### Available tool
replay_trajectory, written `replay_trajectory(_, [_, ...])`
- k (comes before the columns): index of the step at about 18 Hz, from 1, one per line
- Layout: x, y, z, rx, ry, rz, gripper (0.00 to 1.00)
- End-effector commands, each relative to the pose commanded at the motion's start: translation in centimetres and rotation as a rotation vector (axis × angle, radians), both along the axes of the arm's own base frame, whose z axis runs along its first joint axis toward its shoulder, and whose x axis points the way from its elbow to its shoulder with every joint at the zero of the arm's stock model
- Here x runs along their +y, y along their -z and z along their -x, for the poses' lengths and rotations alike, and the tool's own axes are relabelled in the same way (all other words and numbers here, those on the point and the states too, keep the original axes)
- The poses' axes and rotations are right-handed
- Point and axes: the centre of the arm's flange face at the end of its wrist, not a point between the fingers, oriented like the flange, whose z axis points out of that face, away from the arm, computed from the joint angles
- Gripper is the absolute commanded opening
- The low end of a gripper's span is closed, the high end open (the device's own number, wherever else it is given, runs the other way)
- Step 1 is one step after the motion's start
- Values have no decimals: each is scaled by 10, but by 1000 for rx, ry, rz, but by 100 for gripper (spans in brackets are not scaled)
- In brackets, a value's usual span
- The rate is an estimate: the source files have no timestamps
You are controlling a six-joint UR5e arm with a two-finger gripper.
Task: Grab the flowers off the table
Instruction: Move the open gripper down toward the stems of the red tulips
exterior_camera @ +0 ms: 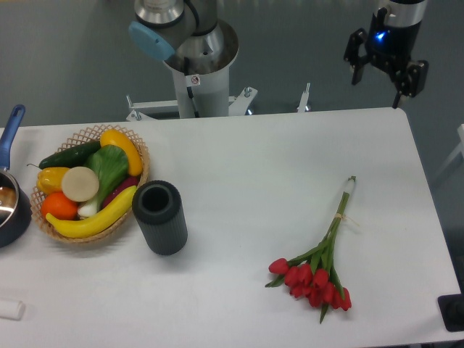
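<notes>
Overhead still, nothing held: the gripper (377,72) hangs beyond the worktop's (246,145) far right corner, fingers spread wide.
The flowers (322,257) lie well toward the near edge from it, stems running up-and-slightly-right toward the gripper, red heads nearest the front edge.

Robotics laboratory: a grey cylindrical robot arm base (196,65) bolted behind a large white rounded-corner table (239,152), grey floor (65,58), staged wicker basket of vegetables (90,181).
</notes>
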Motion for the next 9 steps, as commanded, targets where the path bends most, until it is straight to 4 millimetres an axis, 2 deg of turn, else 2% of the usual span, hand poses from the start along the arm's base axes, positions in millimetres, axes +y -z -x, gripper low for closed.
replay_trajectory(4, [29,27,-8,12,-133,-54,100])
replay_trajectory(6, [45,56,-16,-15,-154,-55,100])
replay_trajectory(9, [57,77,-12,-50,-153,-44,100])
